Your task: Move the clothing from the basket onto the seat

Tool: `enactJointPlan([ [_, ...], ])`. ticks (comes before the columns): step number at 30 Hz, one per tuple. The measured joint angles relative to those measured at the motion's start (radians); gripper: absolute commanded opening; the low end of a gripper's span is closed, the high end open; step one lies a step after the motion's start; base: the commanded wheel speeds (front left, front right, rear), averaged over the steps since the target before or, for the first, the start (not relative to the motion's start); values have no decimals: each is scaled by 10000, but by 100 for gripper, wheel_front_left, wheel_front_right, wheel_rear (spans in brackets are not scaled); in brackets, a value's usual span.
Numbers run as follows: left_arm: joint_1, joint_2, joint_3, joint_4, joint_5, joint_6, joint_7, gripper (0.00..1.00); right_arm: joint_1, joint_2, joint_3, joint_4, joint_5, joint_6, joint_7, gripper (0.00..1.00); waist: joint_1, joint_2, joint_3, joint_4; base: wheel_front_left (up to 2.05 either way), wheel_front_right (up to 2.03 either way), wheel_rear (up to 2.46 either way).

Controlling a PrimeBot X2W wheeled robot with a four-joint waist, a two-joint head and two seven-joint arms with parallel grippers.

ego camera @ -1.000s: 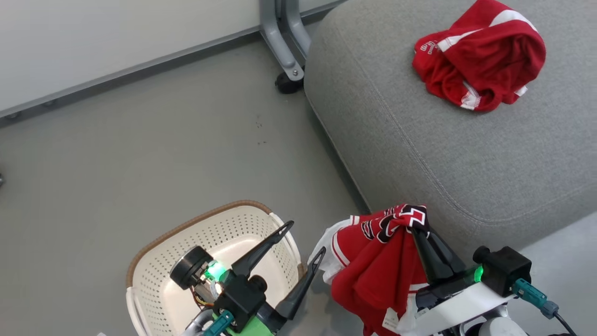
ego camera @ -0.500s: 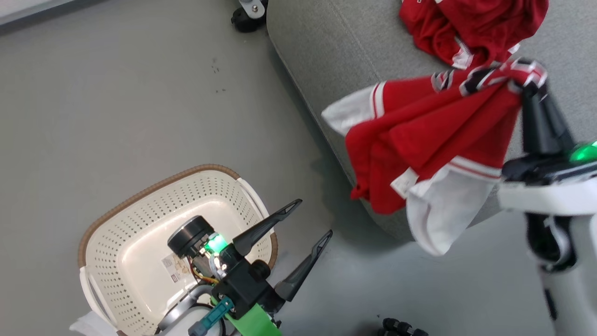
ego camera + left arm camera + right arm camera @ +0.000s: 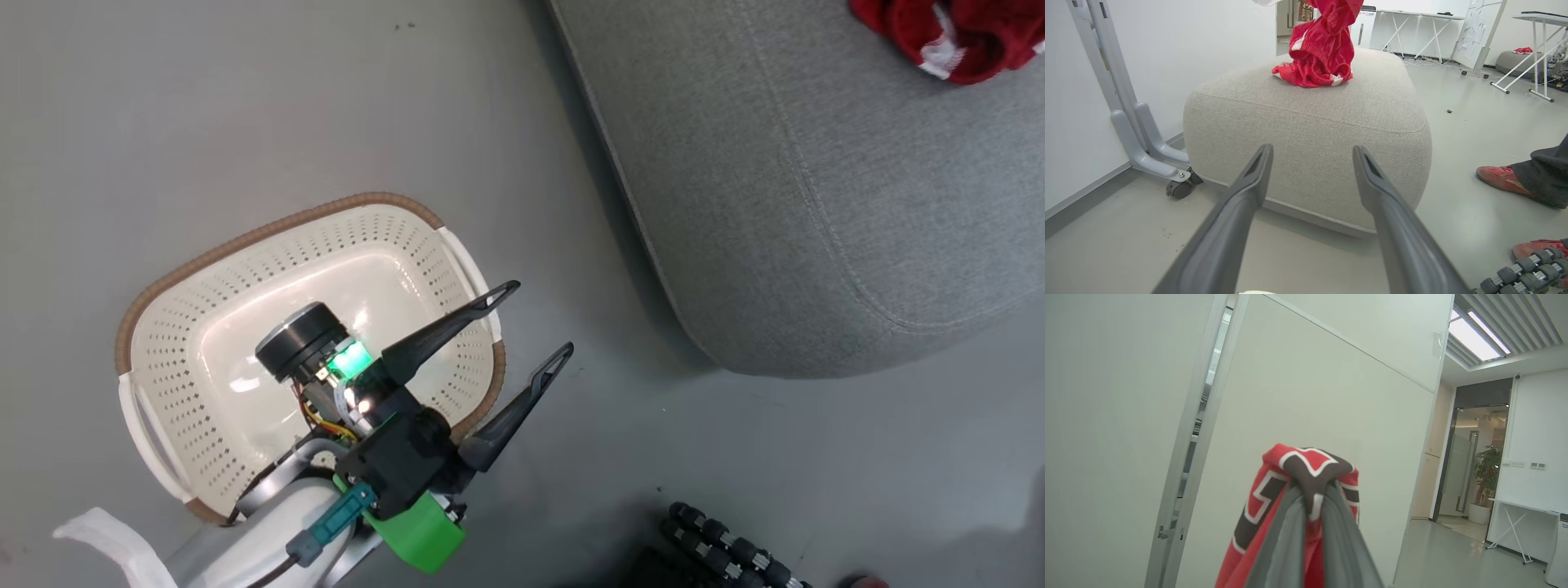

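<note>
The cream basket (image 3: 277, 224) stands on the floor, its inside showing bare white plastic. My left gripper (image 3: 540, 318) hovers open over its right rim, holding nothing; in the left wrist view this gripper (image 3: 1312, 151) points at the grey seat (image 3: 1310, 122). A crumpled red piece of clothing (image 3: 1310, 75) lies on the seat (image 3: 816, 204), seen at its far corner (image 3: 963, 41) in the head view. A second red jersey (image 3: 1327, 32) dangles above it, touching it. My right gripper (image 3: 1312, 490) is shut on that jersey (image 3: 1306, 465), raised high before a white wall.
A grey stand leg with a caster (image 3: 1143, 143) sits left of the seat by the wall. A person's red shoe (image 3: 1498, 177) is on the floor at the right. Black rollers (image 3: 727, 547) lie near my base. Folding tables stand far back.
The head camera has turned and tipped down. My right gripper has lifted the jersey up over the seat and left the head view. The left gripper stays open by the basket.
</note>
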Motion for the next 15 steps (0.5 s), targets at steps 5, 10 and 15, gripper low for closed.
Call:
enactJointPlan([
  [5, -76, 42, 121, -117, 6, 0, 0, 100, 101, 29, 161, 1810, -654, 0, 10, 0, 0, 0, 681, 408, 0, 0, 0],
  [10, -128, 61, 31, -82, 86, 0, 0, 100, 739, 798, 230, 3453, -986, 0, -107, 0, -1, 0, 1087, 855, 0, 0, 0],
  [15, -189, 23, 117, -19, 88, 0, 0, 100, 1295, 1463, -123, 4493, -1206, 0, -153, 0, -1, 1, 1235, 1291, 0, 0, 0],
])
